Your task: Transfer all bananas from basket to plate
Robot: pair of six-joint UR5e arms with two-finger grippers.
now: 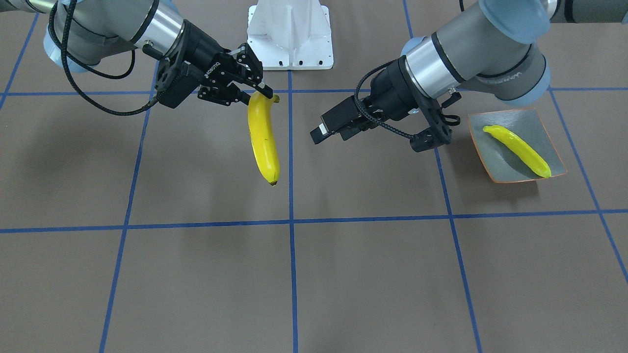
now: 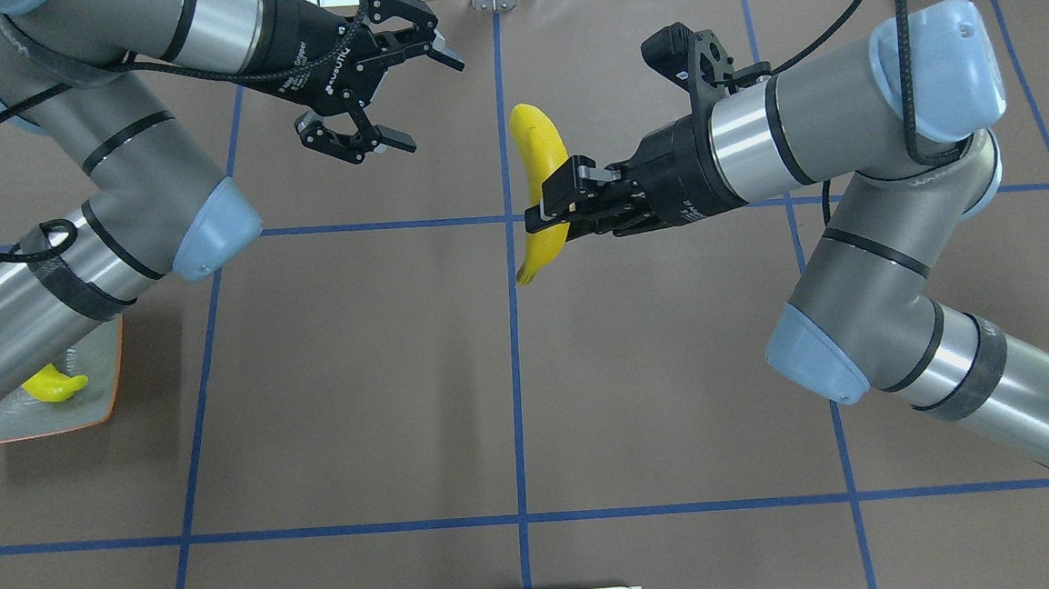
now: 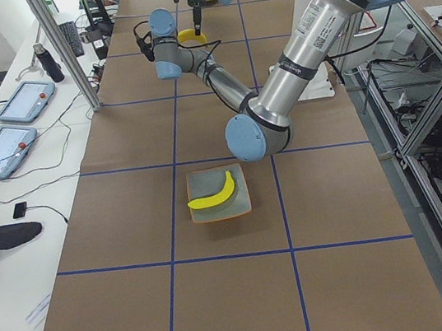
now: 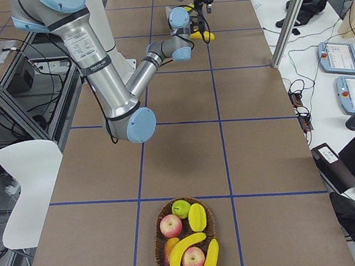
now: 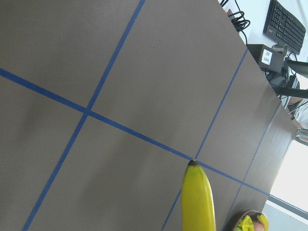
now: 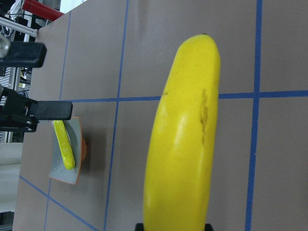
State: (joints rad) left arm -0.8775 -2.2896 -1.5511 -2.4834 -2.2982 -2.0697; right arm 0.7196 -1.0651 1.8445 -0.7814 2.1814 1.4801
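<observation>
My right gripper point(image 2: 563, 206) is shut on the stem end of a yellow banana point(image 1: 263, 142) and holds it above the table's middle line. That banana fills the right wrist view point(image 6: 183, 144). My left gripper point(image 2: 421, 99) stands open and empty, a short way from the banana. The grey-green plate point(image 1: 535, 125) with the orange rim lies under the left arm and holds one banana point(image 1: 517, 149). In the overhead view the left arm hides most of the plate point(image 2: 102, 393). The basket point(image 4: 163, 244) sits at the table's right end with two bananas point(image 4: 195, 259) among other fruit.
Apples and other fruit point(image 4: 172, 225) share the basket. The white robot base point(image 1: 289, 37) stands at the robot's edge of the table. Blue tape lines cross the brown tabletop. Tablets and cables point(image 3: 8, 131) lie on the side bench.
</observation>
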